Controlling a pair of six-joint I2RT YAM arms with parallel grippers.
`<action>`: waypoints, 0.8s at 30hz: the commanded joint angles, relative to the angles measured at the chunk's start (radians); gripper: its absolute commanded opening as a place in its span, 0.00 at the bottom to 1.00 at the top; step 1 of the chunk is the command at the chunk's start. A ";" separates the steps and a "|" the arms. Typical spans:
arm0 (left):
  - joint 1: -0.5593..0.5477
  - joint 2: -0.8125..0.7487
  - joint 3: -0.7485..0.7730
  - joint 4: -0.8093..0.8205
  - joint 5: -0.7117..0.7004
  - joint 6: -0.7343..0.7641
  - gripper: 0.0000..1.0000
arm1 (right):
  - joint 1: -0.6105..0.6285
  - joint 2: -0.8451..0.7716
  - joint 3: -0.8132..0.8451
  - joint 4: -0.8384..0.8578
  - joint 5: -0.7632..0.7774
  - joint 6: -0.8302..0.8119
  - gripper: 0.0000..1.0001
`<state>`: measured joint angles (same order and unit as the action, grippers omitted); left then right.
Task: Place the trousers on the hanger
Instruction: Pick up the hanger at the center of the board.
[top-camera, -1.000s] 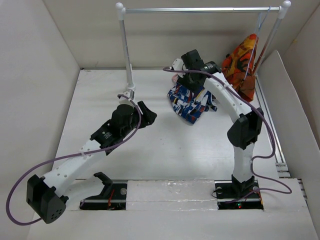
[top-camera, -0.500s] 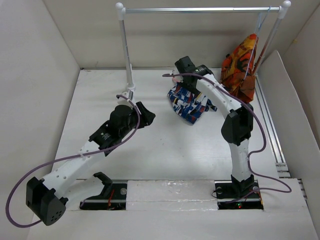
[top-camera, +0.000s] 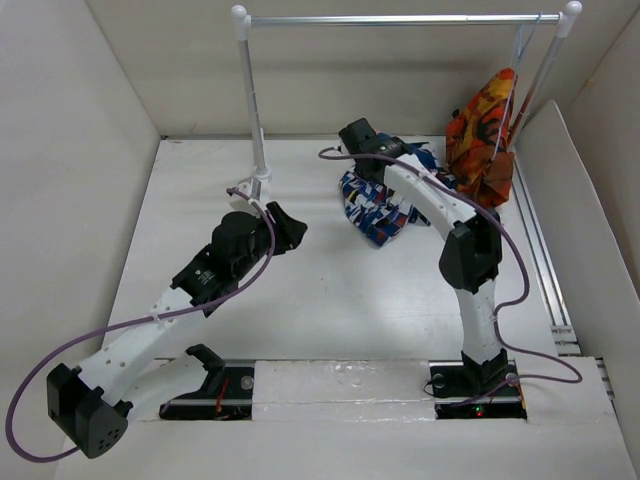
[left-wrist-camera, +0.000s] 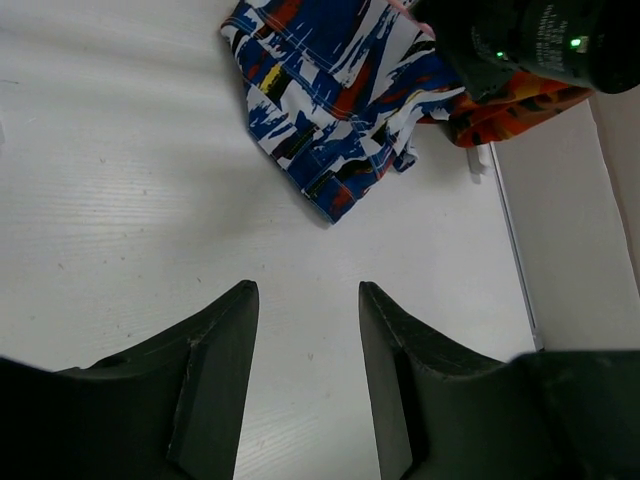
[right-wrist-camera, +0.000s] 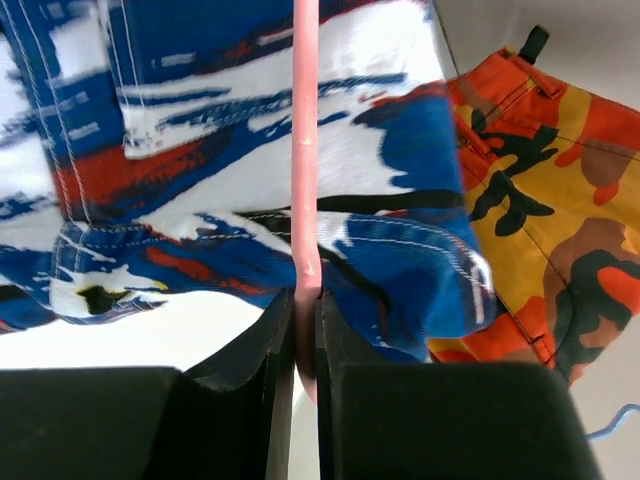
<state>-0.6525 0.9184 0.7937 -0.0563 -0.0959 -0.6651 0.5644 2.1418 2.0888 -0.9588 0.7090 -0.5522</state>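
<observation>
Can see only one bar of hanger (right-wrist-camera: 305, 150), cropped at top edge like trousers (right-wrist-camera: 200, 130); cannot trace hook.

High rear camera, close wrist cameras share trousers (top-camera: 375, 210)

We count two arms, the left arm (top-camera: 150, 330) and the right arm (top-camera: 430, 195), and two grippers, the left gripper (left-wrist-camera: 305, 295) and the right gripper (right-wrist-camera: 303, 305). We see two garments: one pair of blue splotched trousers (top-camera: 378, 210) and one orange camouflage garment (top-camera: 482, 130). We make out one pink hanger (right-wrist-camera: 305, 150) and one clothes rail (top-camera: 400, 19).
</observation>
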 joint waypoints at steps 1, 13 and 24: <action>0.004 -0.030 0.019 0.035 -0.016 0.019 0.40 | -0.006 -0.204 0.002 0.130 -0.061 0.110 0.00; 0.004 0.022 0.053 0.042 0.012 0.019 0.40 | -0.360 -0.654 -0.442 0.615 -1.090 0.466 0.00; 0.004 0.062 0.065 0.049 0.022 0.022 0.39 | -0.425 -0.821 -0.518 0.862 -1.174 0.637 0.00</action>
<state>-0.6525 0.9752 0.8192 -0.0467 -0.0853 -0.6594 0.1387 1.4185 1.5043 -0.3645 -0.3950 0.0242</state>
